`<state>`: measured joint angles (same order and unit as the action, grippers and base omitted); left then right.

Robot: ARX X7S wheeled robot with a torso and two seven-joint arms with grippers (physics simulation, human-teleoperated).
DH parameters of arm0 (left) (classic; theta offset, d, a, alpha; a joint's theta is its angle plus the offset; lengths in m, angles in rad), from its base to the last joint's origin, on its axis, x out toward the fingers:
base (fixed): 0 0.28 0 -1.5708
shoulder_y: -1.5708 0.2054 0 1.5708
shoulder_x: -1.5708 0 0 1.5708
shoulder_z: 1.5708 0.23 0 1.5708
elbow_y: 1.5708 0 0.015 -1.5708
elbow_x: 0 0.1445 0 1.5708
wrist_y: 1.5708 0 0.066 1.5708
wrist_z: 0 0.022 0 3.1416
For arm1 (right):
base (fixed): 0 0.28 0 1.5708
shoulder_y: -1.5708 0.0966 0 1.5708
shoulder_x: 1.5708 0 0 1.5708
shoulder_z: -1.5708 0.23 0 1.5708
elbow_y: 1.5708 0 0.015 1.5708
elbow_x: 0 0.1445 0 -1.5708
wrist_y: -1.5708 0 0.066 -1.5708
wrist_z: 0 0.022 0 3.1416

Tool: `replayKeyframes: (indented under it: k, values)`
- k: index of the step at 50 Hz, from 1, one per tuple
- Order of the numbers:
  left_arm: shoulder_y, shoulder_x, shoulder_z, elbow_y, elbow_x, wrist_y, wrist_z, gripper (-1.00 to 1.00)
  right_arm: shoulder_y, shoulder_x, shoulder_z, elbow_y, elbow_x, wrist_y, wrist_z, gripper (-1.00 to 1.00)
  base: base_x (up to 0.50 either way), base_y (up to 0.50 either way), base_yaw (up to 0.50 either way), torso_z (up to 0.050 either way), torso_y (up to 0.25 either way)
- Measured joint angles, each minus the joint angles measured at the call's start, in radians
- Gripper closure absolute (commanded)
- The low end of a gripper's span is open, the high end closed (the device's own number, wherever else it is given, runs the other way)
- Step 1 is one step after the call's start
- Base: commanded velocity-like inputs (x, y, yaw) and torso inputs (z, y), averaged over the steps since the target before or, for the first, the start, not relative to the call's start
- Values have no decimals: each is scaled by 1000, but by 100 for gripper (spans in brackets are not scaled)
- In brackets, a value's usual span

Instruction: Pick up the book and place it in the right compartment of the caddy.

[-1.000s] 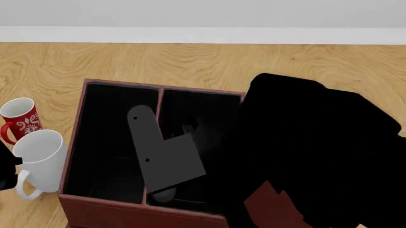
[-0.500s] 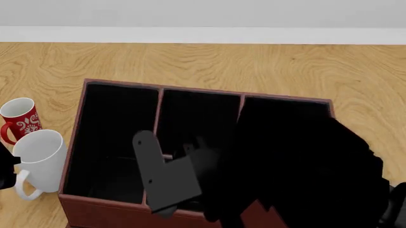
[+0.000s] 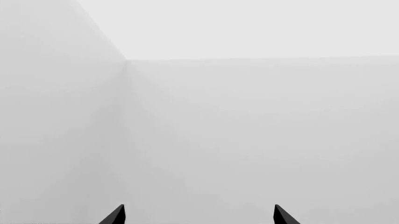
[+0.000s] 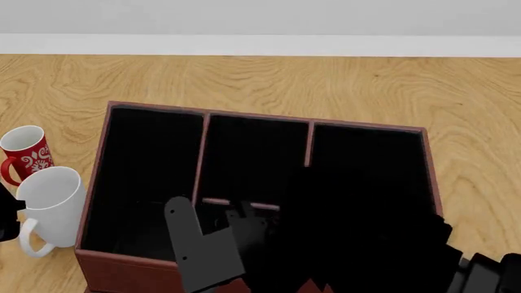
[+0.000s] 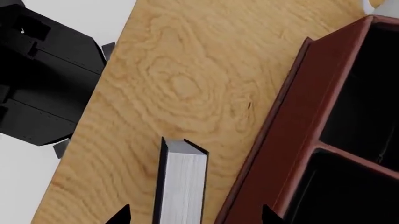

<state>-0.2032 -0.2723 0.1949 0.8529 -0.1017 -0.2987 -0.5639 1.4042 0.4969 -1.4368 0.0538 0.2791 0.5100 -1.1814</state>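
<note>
The book (image 5: 181, 186) stands on edge on the wooden table, white page edges showing, just outside the caddy's reddish-brown wall (image 5: 293, 121). My right gripper (image 5: 193, 218) is open, its two fingertips on either side of the book and clear of it. In the head view the caddy (image 4: 155, 108) shows four black-lined sections; the right compartment (image 4: 366, 159) is uncovered. My black right arm (image 4: 366, 244) hangs over the caddy's near right corner and hides the book there. My left gripper (image 3: 196, 217) is open and faces a blank grey wall.
A white mug (image 4: 49, 204) and a red patterned mug (image 4: 23, 152) stand just left of the caddy. A grey bracket (image 4: 199, 250) on my right arm overlaps the caddy's front wall. The robot's black base (image 5: 44, 74) sits beyond the table's edge.
My right arm has drawn back toward the table's near edge, uncovering the caddy's right compartment. The grey bracket has moved down with it. The mugs and caddy have not moved.
</note>
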Motion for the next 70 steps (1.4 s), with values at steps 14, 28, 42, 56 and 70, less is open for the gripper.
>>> replayKeyframes:
  k: [14,28,42,56,70]
  values:
    - [-2,-4,-1,-3,-4,-5,-9,-100,-47,-26,-32,65,-19,-25,15,-100,0,0,0,0,0]
    - [35,-45,-41,-23,-52,26,22,-100,-74,-35,-66,96,-34,-19,15,-100,0,0,0,0,0]
    - [119,-131,-126,-65,-139,96,103,-100,-104,-38,-93,104,-43,-16,24,-100,0,0,0,0,0]
    - [140,-152,-147,-75,-160,113,123,-100,-133,-39,-116,145,-60,-28,39,-100,0,0,0,0,0]
    - [145,-157,-152,-77,-166,118,128,-100,-124,-42,-118,158,-51,-16,48,100,0,0,0,0,0]
